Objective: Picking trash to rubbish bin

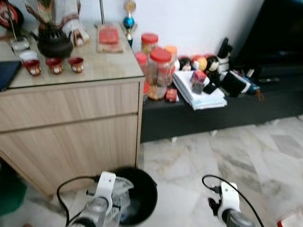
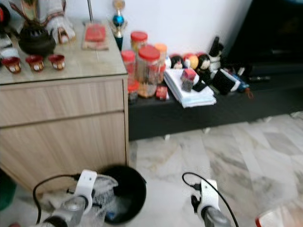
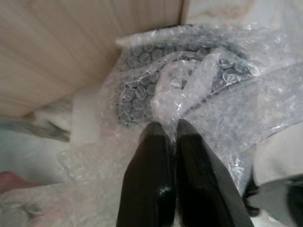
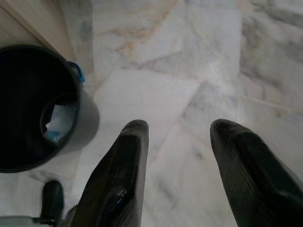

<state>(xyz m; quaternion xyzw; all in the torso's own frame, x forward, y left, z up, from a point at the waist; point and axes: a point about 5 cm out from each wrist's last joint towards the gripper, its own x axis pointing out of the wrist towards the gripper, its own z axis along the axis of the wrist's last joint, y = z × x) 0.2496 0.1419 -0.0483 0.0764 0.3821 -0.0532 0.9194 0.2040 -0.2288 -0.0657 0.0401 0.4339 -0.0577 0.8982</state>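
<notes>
Left end effector (image 3: 169,128) pinches bubble wrap (image 3: 199,85) beside the bin (image 1: 139,194); dropping it in remains. Right end effector (image 4: 177,142) hangs spread, empty.

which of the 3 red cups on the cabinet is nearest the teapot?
The middle red cup: it sits just below the black teapot. The left cup and right cup flank it, slightly farther off.

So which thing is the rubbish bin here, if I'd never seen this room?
Find the light wooden cabinet with the teapot on top. On the marble floor at its front right corner stands the rubbish bin, a round black bucket. Nothing else on the floor is round and black, and the left end effector holds bubble wrap beside it.
</notes>
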